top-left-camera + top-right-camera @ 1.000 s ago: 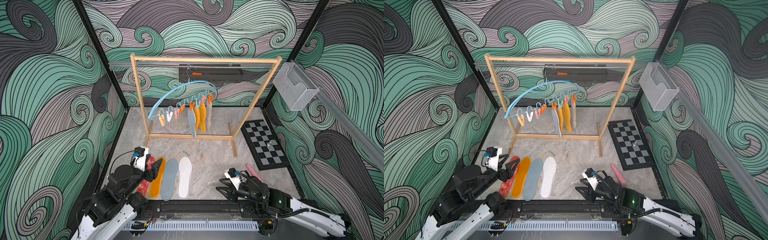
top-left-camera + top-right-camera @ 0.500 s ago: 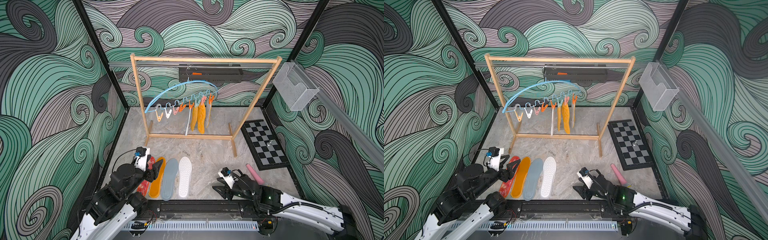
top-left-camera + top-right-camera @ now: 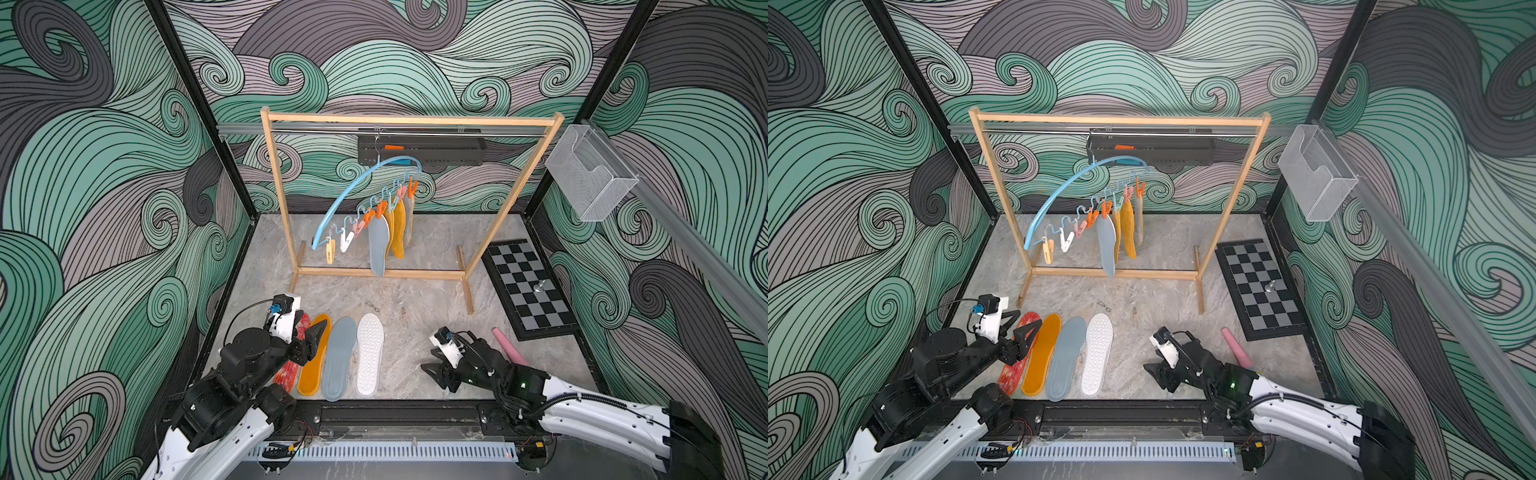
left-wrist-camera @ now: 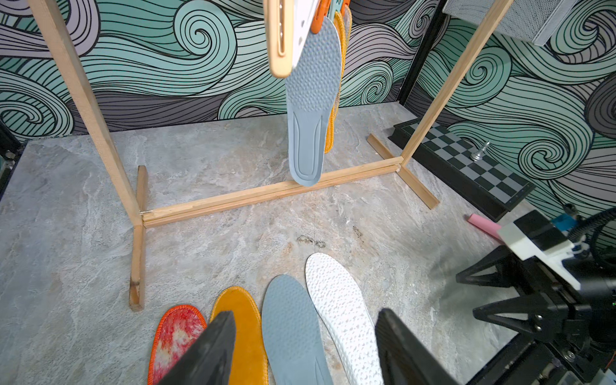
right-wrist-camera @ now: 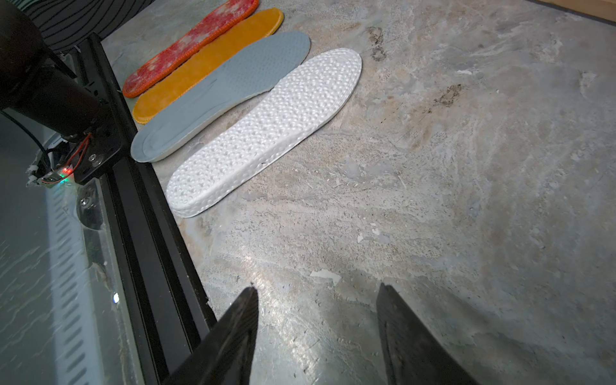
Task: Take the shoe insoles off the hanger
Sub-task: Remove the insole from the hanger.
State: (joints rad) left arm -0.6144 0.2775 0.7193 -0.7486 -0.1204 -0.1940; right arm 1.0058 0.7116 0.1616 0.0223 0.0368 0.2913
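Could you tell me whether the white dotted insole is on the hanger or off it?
Off: the white dotted insole lies flat on the table.

A: What lies on the grey marbled tabletop [image 3: 407, 299]?
B: A red-white mottled insole [image 3: 1017, 365], orange insole [image 3: 313, 361], grey-blue insole [image 3: 338, 357] and white dotted insole [image 3: 370, 353], side by side near the front; the wooden rack [image 3: 382, 273] behind; chessboard [image 3: 528, 286] and pink stick [image 3: 505, 343] rightward.

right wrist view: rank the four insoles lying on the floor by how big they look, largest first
1. white dotted insole
2. grey-blue insole
3. orange insole
4. red-white mottled insole
The white one lies nearest this camera and the red one farthest, so their true sizes may be alike.
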